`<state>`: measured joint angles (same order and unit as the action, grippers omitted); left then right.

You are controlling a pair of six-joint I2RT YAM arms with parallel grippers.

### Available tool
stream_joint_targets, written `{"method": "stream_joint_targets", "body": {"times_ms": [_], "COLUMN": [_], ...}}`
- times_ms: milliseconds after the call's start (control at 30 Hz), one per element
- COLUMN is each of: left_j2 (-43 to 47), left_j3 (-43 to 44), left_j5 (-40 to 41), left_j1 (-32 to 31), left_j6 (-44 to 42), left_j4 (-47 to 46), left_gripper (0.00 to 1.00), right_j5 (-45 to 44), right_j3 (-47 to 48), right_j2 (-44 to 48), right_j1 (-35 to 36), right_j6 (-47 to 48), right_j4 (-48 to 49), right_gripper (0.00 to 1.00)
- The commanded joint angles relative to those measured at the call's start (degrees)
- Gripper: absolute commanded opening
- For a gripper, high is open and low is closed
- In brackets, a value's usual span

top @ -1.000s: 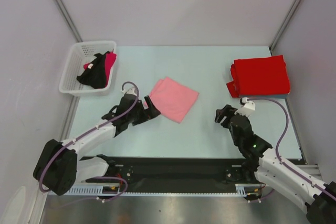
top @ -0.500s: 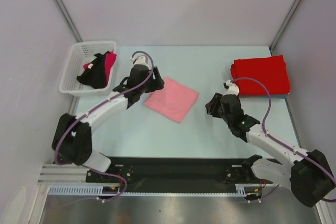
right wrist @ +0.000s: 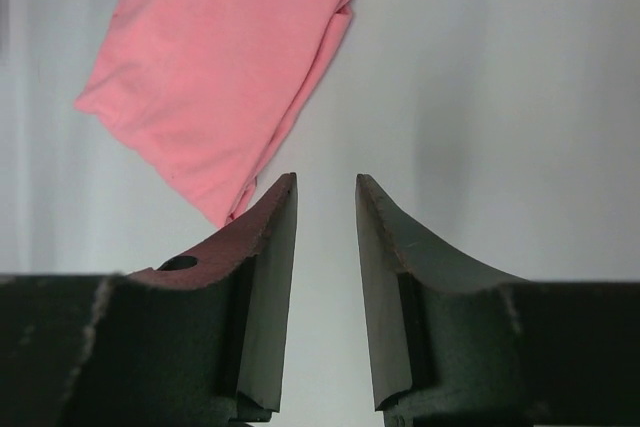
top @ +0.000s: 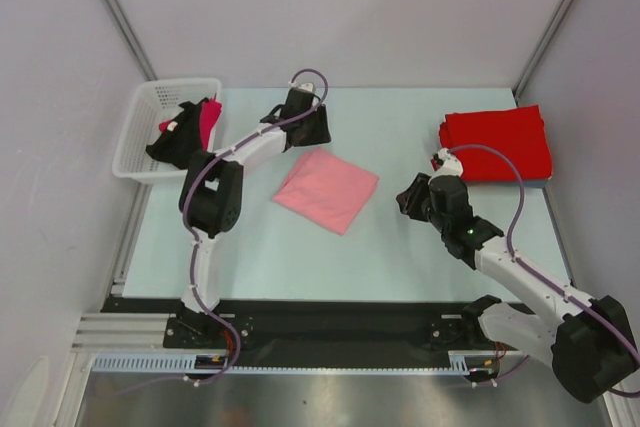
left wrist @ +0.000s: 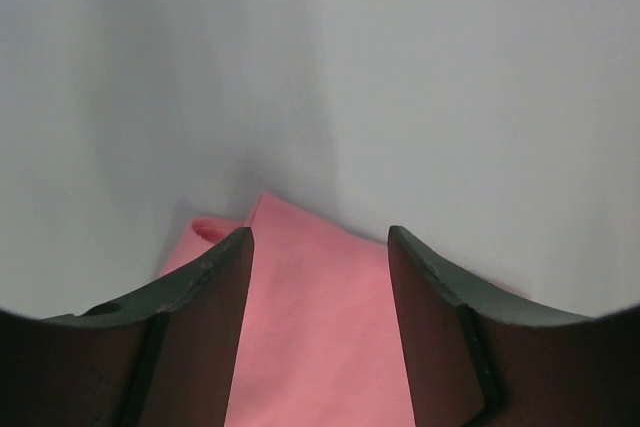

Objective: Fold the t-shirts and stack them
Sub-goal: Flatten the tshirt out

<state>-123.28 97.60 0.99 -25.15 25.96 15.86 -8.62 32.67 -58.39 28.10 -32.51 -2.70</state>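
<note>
Pink shirt (top: pixel 326 190) folded, mid-bench. Left gripper (top: pixel 310 137) at its far corner, jaws apart, grasping nothing. Right gripper (top: pixel 409 199) near shirt's right side, clear of it, jaws narrowly parted, empty. Red stack (top: pixel 497 143) far right.

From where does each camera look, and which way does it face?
Top: above and behind the arm bases, facing down on the table; left arm, right arm, pink shirt, red shirts, basket show.
Left wrist: facing the pink shirt's corner between the left fingers.
Right wrist: facing down at the table past the right fingers, pink shirt beyond.
Shared: the pink shirt appears in all three.
</note>
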Motion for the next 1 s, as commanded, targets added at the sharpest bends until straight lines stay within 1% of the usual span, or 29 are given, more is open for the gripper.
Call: {"method": "stream_joint_targets", "body": {"times_ms": [0, 200, 300, 333, 400, 433, 467, 633, 733, 767, 833, 900, 933, 967], "left_j2": [-3.6, -6.0, -6.5, -6.4, -6.3, -6.0, -4.7, 4.4, 9.6, 10.9, 15.9, 21.9, 28.4, 32.3], "left_j3": [5.9, 6.1, 5.8, 5.8, 5.7, 5.6, 5.5, 2.2, 5.4, 6.4, 8.2, 5.0, 2.5, -3.8], "left_j5": [-3.8, -5.1, -6.7, -7.5, -8.9, -9.7, -9.6, -6.7, -6.4, -5.8, -4.4, 1.4, 3.6, 6.5], "left_j1": [0.8, 1.2, 1.2, 1.2, 1.1, 1.0, 1.0, 1.2, 3.3, 4.7, 5.6, 4.4, 1.8, 0.0], "left_j6": [-0.6, 1.3, 2.1, 2.1, 2.0, 1.9, 1.8, 1.2, 1.6, 2.4, 3.0, 2.5, 1.8, 1.6], "left_j4": [5.1, 5.7, 5.9, 5.9, 5.7, 5.6, 5.6, 3.1, 5.6, 6.4, 8.7, 7.8, 6.7, 5.2], "left_gripper": [0.63, 0.63, 0.58, 0.44, 0.28, 0.07, 0.00, 0.00, 0.00, 0.00, 0.00, 0.00, 0.00, 0.00], "right_j5": [2.2, 3.1, 3.3, 3.3, 3.3, 3.3, 3.2, 1.5, 1.4, 1.3, 1.0, -0.2, -1.0, -1.7], "right_j3": [-0.6, -1.5, -2.3, -2.3, -2.3, -2.3, -2.3, -2.5, -2.4, -2.3, -2.3, -2.3, -2.3, -2.3], "right_j2": [1.7, 2.0, 2.3, 2.3, 2.3, 2.3, 2.7, 4.2, 5.1, 5.5, 6.7, 8.0, 9.3, 10.1], "right_j1": [-1.0, -1.8, -2.0, -2.1, -2.2, -2.2, -2.3, -2.3, -2.3, -2.3, -2.5, -2.6, -2.5, -2.8], "right_j6": [0.6, 0.2, 0.1, 0.0, 0.0, -0.1, 0.0, 0.0, -0.1, -0.1, -0.2, -0.2, -0.3, -0.4], "right_j4": [1.9, 2.2, 4.3, 4.4, 4.5, 4.3, 4.1, 3.2, 3.0, 1.3, 0.6, -0.9, -2.0, -2.4], "right_gripper": [0.35, 0.36, 0.36, 0.36, 0.36, 0.35, 0.35, 0.36, 0.36, 0.36, 0.36, 0.36, 0.36, 0.37]}}
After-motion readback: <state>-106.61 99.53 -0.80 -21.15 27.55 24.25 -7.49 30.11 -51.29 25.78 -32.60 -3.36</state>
